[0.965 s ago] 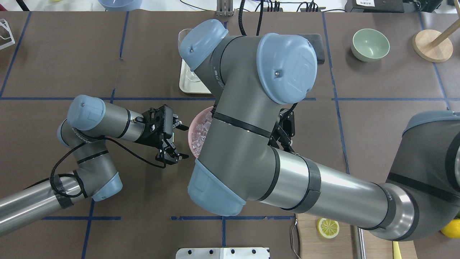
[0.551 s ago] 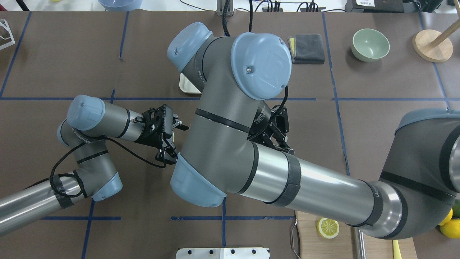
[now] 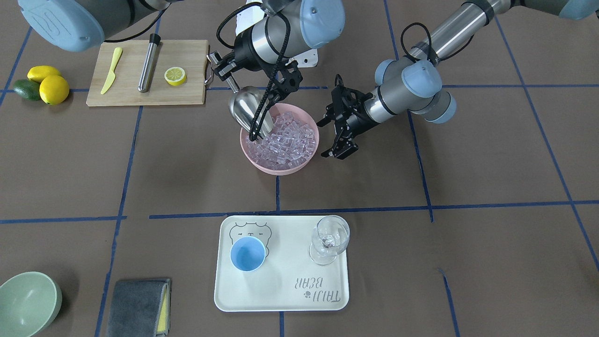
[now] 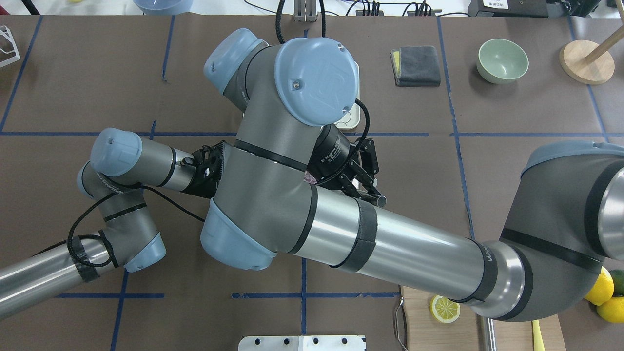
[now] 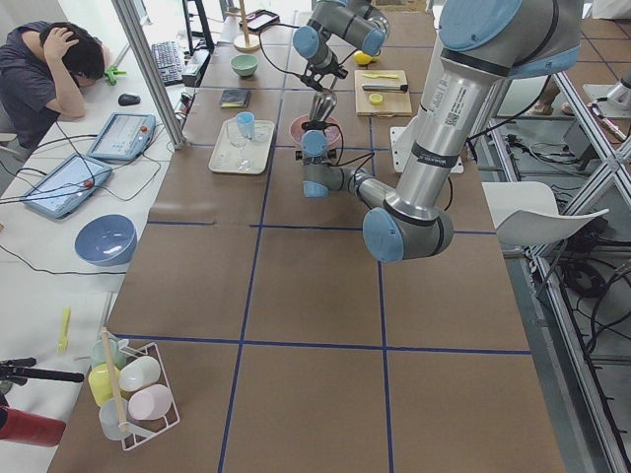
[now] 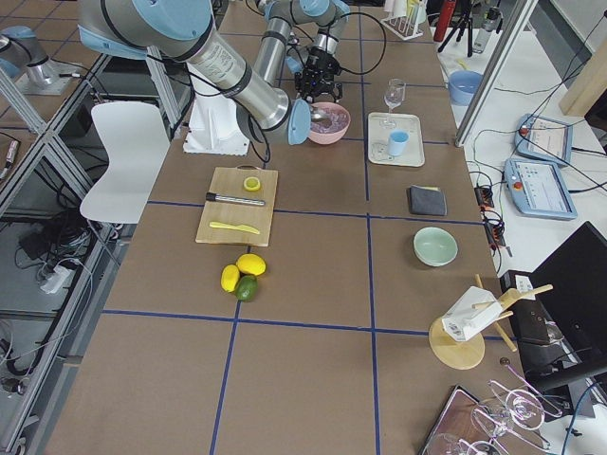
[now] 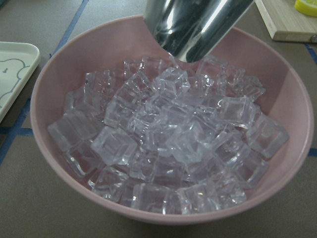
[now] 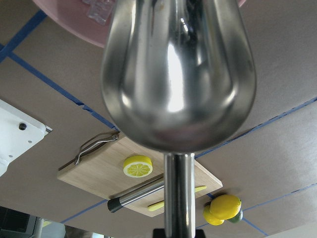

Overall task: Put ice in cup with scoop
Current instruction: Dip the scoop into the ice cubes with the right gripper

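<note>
The steel scoop (image 3: 245,110) is tilted mouth-down, its tip just above the ice (image 3: 285,138) that fills a pink bowl (image 3: 281,169). My right gripper (image 3: 223,70) is shut on the scoop's thin handle (image 8: 177,193). The scoop's underside fills the right wrist view (image 8: 178,74). The left wrist view shows the ice (image 7: 163,144) with the scoop (image 7: 193,25) above it. My left gripper (image 3: 328,139) is open and empty, just beside the bowl. The light-blue cup (image 3: 247,253) stands empty on the white tray (image 3: 281,290). In the overhead view my right arm hides the bowl.
A clear wine glass (image 3: 330,238) stands on the tray beside the cup. A wooden board (image 3: 187,93) holds a lemon slice (image 3: 175,75), yellow knife and steel cylinder (image 3: 149,63). A green bowl (image 3: 25,302) and grey cloth (image 3: 138,306) lie at the near edge.
My right arm has swung leftward in the overhead view and now covers the pink bowl and the left gripper. The left arm has not moved.
</note>
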